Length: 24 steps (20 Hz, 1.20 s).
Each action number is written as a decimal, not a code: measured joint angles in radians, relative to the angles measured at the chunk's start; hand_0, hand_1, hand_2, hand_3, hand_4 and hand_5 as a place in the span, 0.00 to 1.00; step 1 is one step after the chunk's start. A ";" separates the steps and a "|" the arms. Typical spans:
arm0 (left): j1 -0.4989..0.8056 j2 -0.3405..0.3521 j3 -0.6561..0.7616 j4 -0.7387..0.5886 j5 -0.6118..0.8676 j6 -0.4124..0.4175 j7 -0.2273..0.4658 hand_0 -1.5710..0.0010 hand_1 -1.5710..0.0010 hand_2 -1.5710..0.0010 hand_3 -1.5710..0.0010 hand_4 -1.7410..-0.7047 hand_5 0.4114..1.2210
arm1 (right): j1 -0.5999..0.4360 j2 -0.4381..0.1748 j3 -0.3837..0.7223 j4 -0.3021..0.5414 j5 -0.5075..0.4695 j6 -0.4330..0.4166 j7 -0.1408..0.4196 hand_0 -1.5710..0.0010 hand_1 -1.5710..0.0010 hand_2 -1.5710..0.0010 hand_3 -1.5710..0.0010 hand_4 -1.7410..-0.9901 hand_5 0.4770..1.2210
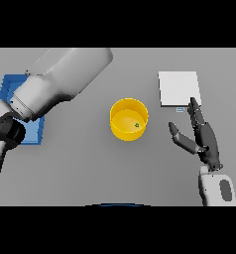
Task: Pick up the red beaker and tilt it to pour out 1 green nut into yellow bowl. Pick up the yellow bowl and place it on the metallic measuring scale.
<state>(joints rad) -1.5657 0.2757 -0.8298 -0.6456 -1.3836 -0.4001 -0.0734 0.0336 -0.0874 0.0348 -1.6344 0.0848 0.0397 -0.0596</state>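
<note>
Yellow bowl with one green nut sits mid-worktop, between a raised left arm and an open right hand.

At the far left a flat blue rectangular tray (34,134) lies on the plain grey worktop (80,168), largely covered by the robot's bulky white and grey left arm, which crosses above it from the left edge; the left hand itself does not show. In the middle stands the round yellow plastic bowl (117,130), upright, with a small green nut (137,125) resting on its floor toward the right. Farther right and a little farther away lies the flat, square, pale metallic measuring scale (178,88), apart from the bowl. Just near of the scale, the dark right hand (204,138) hovers with its fingers straight and its thumb spread toward the bowl, gripping nothing; one fingertip reaches the scale's near edge.
</note>
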 measured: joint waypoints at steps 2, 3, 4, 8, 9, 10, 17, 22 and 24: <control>-0.061 0.040 0.104 0.068 0.040 0.001 0.053 0.00 0.04 0.04 0.07 0.20 0.99 | 0.008 0.003 0.005 -0.002 0.003 0.000 -0.015 1.00 1.00 1.00 1.00 0.62 0.22; -0.086 0.038 0.134 0.100 0.051 0.005 0.055 0.00 0.03 0.03 0.06 0.16 0.99 | -0.001 0.004 0.006 0.000 -0.002 0.005 -0.008 1.00 1.00 1.00 1.00 0.61 0.22; -0.095 0.068 0.207 0.139 0.097 0.002 0.083 0.00 0.03 0.03 0.08 0.13 0.99 | 0.006 -0.004 0.007 -0.004 0.003 0.006 -0.016 1.00 1.00 1.00 1.00 0.60 0.23; -0.054 0.192 0.515 0.272 0.327 0.039 0.210 0.00 0.01 0.01 0.10 0.05 1.00 | -0.006 -0.019 0.012 0.002 0.008 0.017 -0.027 1.00 1.00 1.00 1.00 0.57 0.24; -0.034 0.206 0.555 0.289 0.357 0.069 0.229 0.00 0.01 0.01 0.11 0.04 1.00 | -0.022 -0.015 0.021 0.007 0.023 0.010 -0.017 1.00 1.00 1.00 1.00 0.58 0.23; -0.011 0.223 0.591 0.290 0.388 0.095 0.243 0.00 0.01 0.01 0.11 0.03 1.00 | -0.014 -0.017 0.023 0.007 0.025 0.013 -0.031 1.00 1.00 1.00 1.00 0.58 0.24; 0.207 0.302 0.776 0.234 0.564 0.247 0.427 0.00 0.00 0.00 0.07 0.01 1.00 | -0.022 -0.009 0.022 0.023 0.013 0.016 -0.017 1.00 1.00 1.00 1.00 0.62 0.24; 0.423 0.286 0.875 0.145 0.695 0.291 0.546 0.00 0.00 0.00 0.10 0.00 1.00 | -0.021 -0.015 0.025 0.039 0.029 0.014 -0.046 1.00 1.00 1.00 1.00 0.58 0.27; 0.506 0.269 0.910 0.079 0.747 0.317 0.582 0.00 0.00 0.00 0.06 0.00 1.00 | -0.018 -0.027 0.020 0.040 0.027 0.019 -0.044 1.00 1.00 1.00 1.00 0.58 0.28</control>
<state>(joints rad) -1.0601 0.5443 0.0804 -0.5669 -0.6362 -0.0826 0.5088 0.0152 -0.1143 0.0552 -1.5943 0.1114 0.0589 -0.1037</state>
